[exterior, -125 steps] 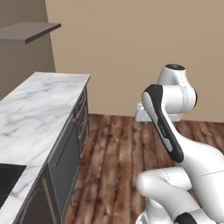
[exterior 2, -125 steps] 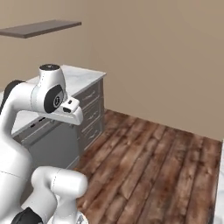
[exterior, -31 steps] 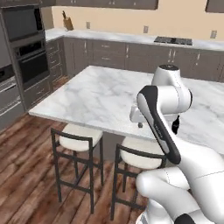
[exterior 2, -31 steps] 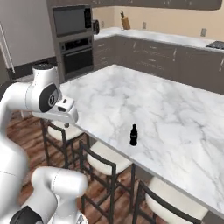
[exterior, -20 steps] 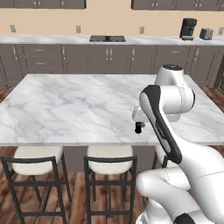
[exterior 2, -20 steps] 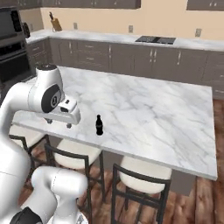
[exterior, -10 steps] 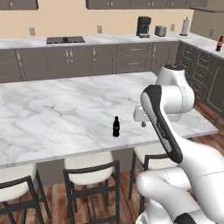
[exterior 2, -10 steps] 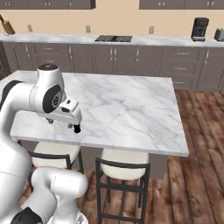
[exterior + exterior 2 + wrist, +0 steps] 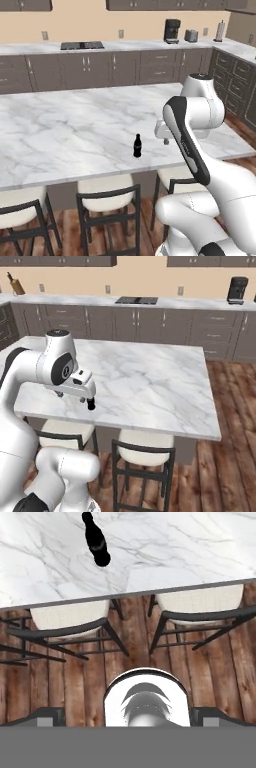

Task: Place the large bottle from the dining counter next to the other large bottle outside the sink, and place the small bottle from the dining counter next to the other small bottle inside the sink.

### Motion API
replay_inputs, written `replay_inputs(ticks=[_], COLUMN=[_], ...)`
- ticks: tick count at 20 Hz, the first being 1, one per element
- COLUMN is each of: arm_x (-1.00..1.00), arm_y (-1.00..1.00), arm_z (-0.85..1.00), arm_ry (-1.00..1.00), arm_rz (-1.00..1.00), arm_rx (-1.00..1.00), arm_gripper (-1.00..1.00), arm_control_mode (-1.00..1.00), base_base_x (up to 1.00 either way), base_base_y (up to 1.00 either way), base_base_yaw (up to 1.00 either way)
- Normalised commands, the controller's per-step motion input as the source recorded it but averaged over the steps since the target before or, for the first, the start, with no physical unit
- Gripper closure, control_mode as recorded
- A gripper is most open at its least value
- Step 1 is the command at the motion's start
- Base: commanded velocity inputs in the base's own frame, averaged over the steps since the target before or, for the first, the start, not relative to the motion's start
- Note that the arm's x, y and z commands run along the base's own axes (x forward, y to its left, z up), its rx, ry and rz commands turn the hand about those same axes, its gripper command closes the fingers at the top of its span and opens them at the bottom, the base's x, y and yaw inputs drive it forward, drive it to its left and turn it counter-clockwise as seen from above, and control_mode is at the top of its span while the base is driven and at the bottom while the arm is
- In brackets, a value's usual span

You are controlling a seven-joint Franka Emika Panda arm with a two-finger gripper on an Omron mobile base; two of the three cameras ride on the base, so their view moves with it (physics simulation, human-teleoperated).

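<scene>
The claw is held wide apart and empty above the near edge of the marble desk, and nothing is gripped between its jaws. A dark bottle stands upright on the desk, near that front edge and just to the left of the claw in the left base view; in the hand view the same bottle is seen on the marble beyond the desk's edge, apart from the claw. Whether it is the large or the small bottle cannot be told, since the second bottle seen, on the far side counter, is too far away for comparison. Three stools are tucked under the desk's near edge. Against the wall beyond the desk, a cooktop and a coffee machine are set on the back counter; no sink is seen. The task is judged to be already under way: a first placement at the sink looks done, and this bottle remains to be fetched.
</scene>
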Motion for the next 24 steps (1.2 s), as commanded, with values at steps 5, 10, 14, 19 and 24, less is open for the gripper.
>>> replay_inputs(ticks=[5, 10, 14, 19, 24], arm_x=[0.00, 0.00, 0.00, 0.00, 0.00], arm_y=[0.00, 0.00, 0.00, 0.00, 0.00], arm_z=[0.00, 0.00, 0.00, 0.00, 0.00], arm_ry=[0.00, 0.00, 0.00, 0.00, 0.00], arm_rz=[0.00, 0.00, 0.00, 0.00, 0.00], arm_rx=[0.00, 0.00, 0.00, 0.00, 0.00], arm_gripper=[-1.00, -1.00, -1.00, -1.00, -1.00], arm_control_mode=[1.00, 1.00, 1.00, 1.00, 1.00], base_base_x=[0.19, 0.38, 0.79, 0.74, 0.34], base_base_y=[0.22, 0.49, 0.69, 0.15, -0.25], base_base_yaw=[0.17, 0.04, -0.09, -0.09, 0.00])
